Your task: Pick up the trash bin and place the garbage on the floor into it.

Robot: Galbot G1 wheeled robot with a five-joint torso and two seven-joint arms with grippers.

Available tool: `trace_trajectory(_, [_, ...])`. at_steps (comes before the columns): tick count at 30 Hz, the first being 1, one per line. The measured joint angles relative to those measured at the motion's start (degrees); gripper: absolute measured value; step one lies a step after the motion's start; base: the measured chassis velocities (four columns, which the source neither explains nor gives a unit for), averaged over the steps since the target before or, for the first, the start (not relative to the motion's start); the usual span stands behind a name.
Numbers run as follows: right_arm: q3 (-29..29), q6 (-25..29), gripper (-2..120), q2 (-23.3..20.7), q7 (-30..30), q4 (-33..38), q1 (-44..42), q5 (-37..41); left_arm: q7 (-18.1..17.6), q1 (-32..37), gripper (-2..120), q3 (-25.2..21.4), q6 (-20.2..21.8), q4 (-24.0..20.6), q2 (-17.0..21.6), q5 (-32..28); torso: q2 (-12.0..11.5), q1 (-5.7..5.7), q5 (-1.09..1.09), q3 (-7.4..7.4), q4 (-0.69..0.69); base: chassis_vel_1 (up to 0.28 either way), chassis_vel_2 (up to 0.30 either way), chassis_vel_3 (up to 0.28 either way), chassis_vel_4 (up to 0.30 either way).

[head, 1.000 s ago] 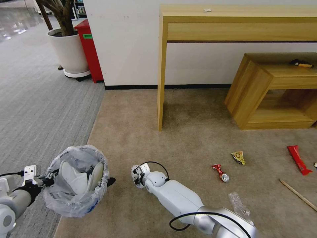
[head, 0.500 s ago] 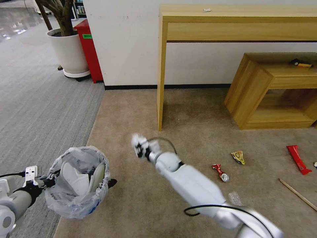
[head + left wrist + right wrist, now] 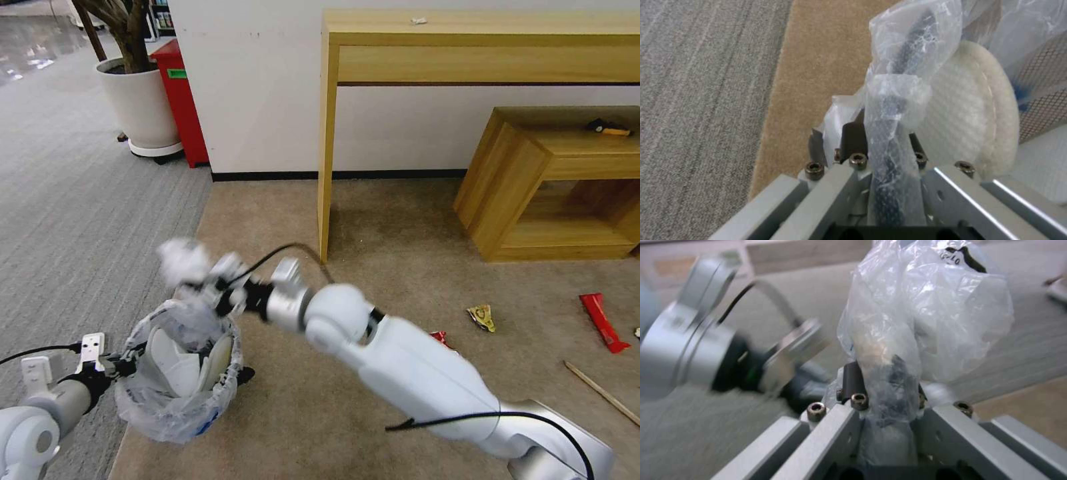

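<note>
Swung across from mid-carpet, the right gripper point(image 3: 200, 283) pinches a clear plastic scrap point(image 3: 925, 310) above the trash bin point(image 3: 183, 373), whose rim the left gripper point(image 3: 123, 365) clamps.

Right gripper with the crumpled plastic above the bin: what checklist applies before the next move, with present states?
1. Right gripper shut on the crumpled plastic piece: ok.
2. Piece directly over the trash bin opening: cannot tell; in the head view it sits by the far rim.
3. Left gripper clamped on the bin's bagged rim: ok.
4. Room inside above the white slippers: ok.
5. Floor litter remaining, including the red wrapper: not ok.
</note>
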Motion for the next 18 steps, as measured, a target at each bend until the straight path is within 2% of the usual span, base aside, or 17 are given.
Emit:
trace_trajectory(4, [-2.9, -0.3, 0, -0.4, 0.6, -0.3, -0.4, -1.5, -0.1, -0.1, 0, 0.2, 0.0, -0.1, 0.0, 0.0, 0.0, 0.0, 0.0, 0.0, 0.0, 0.0, 0.0, 0.0, 0.0])
trace_trajectory(10, [-4.5, -0.8, 23, -0.7, 2.5, -0.4, -0.7, -1.8, -0.1, -0.2, 0, -0.2, 0.0, -0.1, 0.1, -0.2, 0.0, 0.0, 0.0, 0.0, 0.0, 0.0, 0.0, 0.0, 0.0])
trace_trajectory(11, [-4.5, -0.8, 23, -0.7, 2.5, -0.4, -0.7, -1.8, -0.1, -0.2, 0, -0.2, 0.0, -0.1, 0.1, -0.2, 0.0, 0.0, 0.0, 0.0, 0.0, 0.0, 0.0, 0.0, 0.0])
trace_trajectory(15, [-5.3, -0.9, 41, -1.6, 4.9, 0.2, -1.3, -1.3, -0.3, -0.3, 0, -0.4, 0.0, 0.0, 0.1, -0.2, 0.0, 0.0, 0.0, 0.0, 0.0, 0.0, 0.0, 0.0, 0.0])
trace_trajectory(16, [-5.3, -0.9, 41, -1.6, 4.9, 0.2, -1.3, -1.3, -0.3, -0.3, 0, -0.4, 0.0, 0.0, 0.1, -0.2, 0.0, 0.0, 0.0, 0.0, 0.0, 0.0, 0.0, 0.0, 0.0])
trace_trajectory(18, [-5.3, -0.9, 53, -2.2, 5.2, 0.4, -1.7, -1.3, -0.3, -0.3, 0, -0.5, 0.0, 0.1, 0.0, -0.2, 0.0, 0.0, 0.0, 0.0, 0.0, 0.0, 0.0, 0.0, 0.0])
